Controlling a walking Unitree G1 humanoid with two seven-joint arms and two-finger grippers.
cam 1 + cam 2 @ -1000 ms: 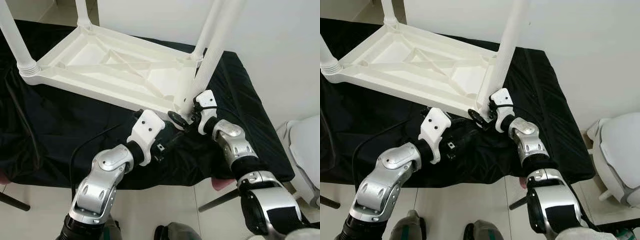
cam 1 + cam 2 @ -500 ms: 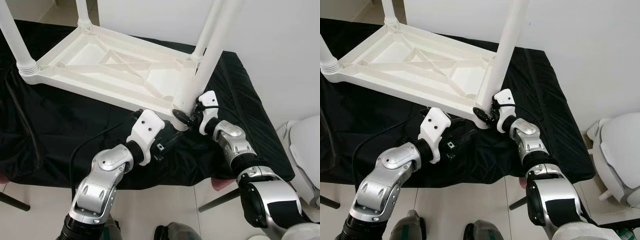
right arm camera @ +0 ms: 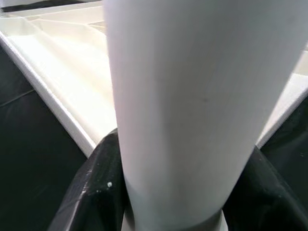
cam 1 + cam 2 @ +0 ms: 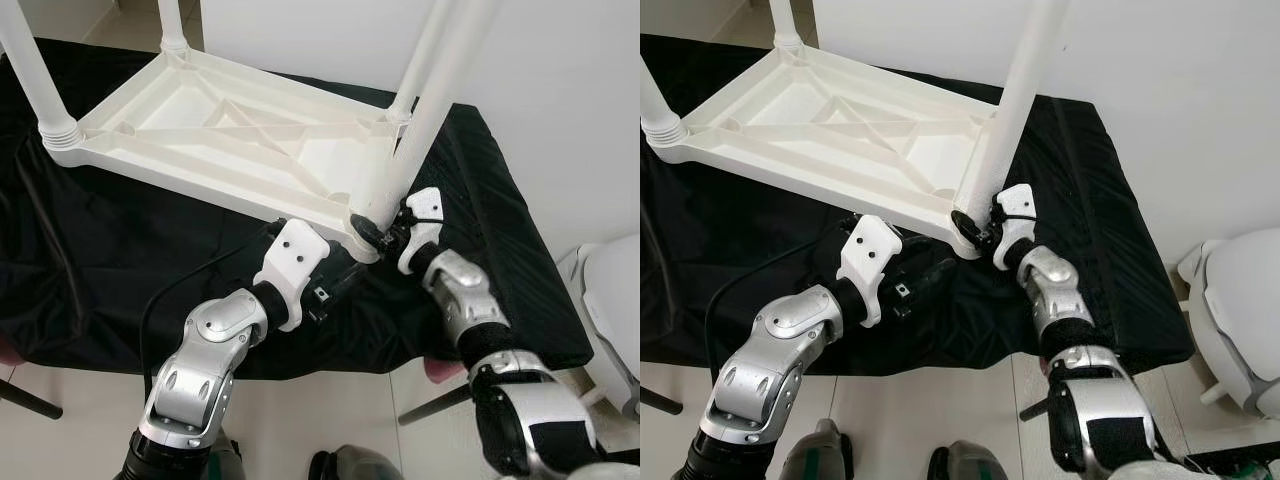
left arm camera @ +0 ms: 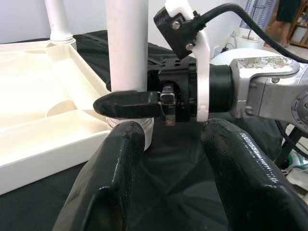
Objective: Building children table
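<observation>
Black cloth (image 4: 100,270) covers the whole work surface, set against a white wall, with pale tile floor below the near edge. Closest in, the left gripper (image 5: 168,159) hangs just off the near corner of the upside-down white table top (image 4: 230,140), fingers apart and holding nothing, pointing toward that corner. A black cable (image 4: 165,290) loops over the cloth beside the left arm. Right next to it, the right gripper (image 4: 378,228) is clamped around the base of the near-right table leg (image 4: 420,120), one black finger on each side of the white tube, right where it meets the corner socket. That leg leans a bit to the right as it rises. Further back the ribbed underside of the table top stretches away, with a leg (image 4: 35,70) standing at the left corner and another leg (image 4: 172,25) at the far corner. Over on the right edge there's a white rounded object (image 4: 1240,320), can't tell what.
</observation>
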